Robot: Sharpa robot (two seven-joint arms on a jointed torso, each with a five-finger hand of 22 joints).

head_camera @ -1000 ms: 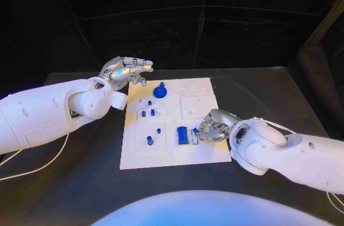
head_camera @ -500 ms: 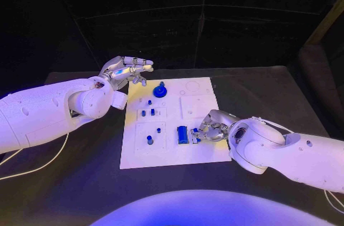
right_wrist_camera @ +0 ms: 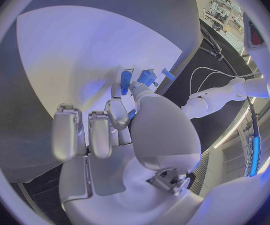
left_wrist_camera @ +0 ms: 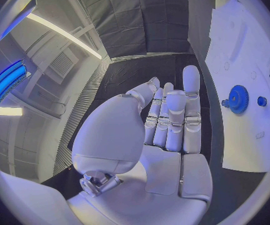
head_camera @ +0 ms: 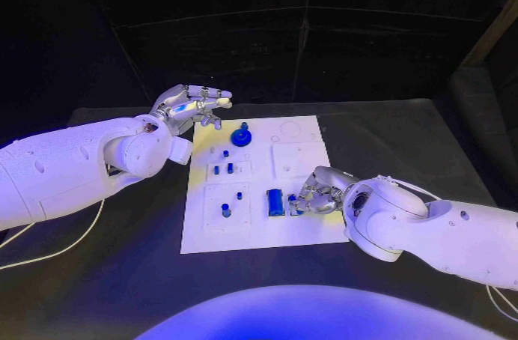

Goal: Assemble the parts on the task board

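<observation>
Bench [head_camera: 410, 141] surface, black, carries the white task board [head_camera: 308, 231] in its middle, lying flat with its long side running away from the robot. Nearest on the board, toward its right edge, the right robot hand [head_camera: 313, 196] hangs well above the surface with its fingers curled down over a small blue part [head_camera: 293, 200]; the right wrist view shows the same blue part [right_wrist_camera: 146, 77] at the fingertips, with a flatter blue piece [right_wrist_camera: 126, 80] just beside it. Immediately left of that hand in the head view stands a dark blue rectangular block [head_camera: 275, 203], seated in the board, lower than the fingers. Further left lies a square recess holding a small blue peg [head_camera: 226, 207] and a smaller blue pin near it. Beyond these, toward the middle of the board, two short blue pegs [head_camera: 221, 168] stand side by side in another square recess, with a tiny blue pin just past them. Farther still sits a round blue gear [head_camera: 242, 138], flat on the board near its far left corner; the left wrist view shows the gear [left_wrist_camera: 238, 99] with its toothed rim. Farthest, the left robot hand [head_camera: 194, 108] hovers off the board's far left corner, fingers straight and close together, grasping nothing.
</observation>
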